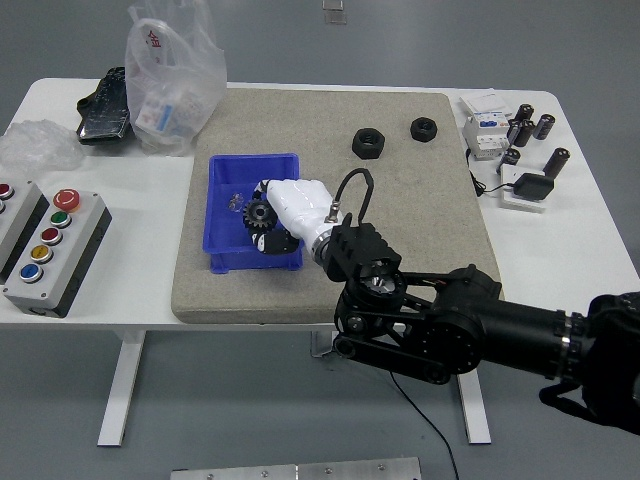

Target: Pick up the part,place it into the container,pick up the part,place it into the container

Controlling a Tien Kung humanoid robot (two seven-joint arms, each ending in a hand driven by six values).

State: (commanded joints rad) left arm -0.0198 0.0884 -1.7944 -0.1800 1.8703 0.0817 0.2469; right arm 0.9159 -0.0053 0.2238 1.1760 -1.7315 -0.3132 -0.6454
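I had the right hand [292, 203] over the blue bin [226, 176] at nine o'clock on the mat [420, 220], fingers curled around the black gear [258, 214], positioned for a drop inside.

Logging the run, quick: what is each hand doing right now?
Right hand: over the blue container, fingers closed on the black gear.
Left hand: not in view.

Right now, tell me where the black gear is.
The black gear is held over the blue bin at left-centre of the mat, in the right hand.
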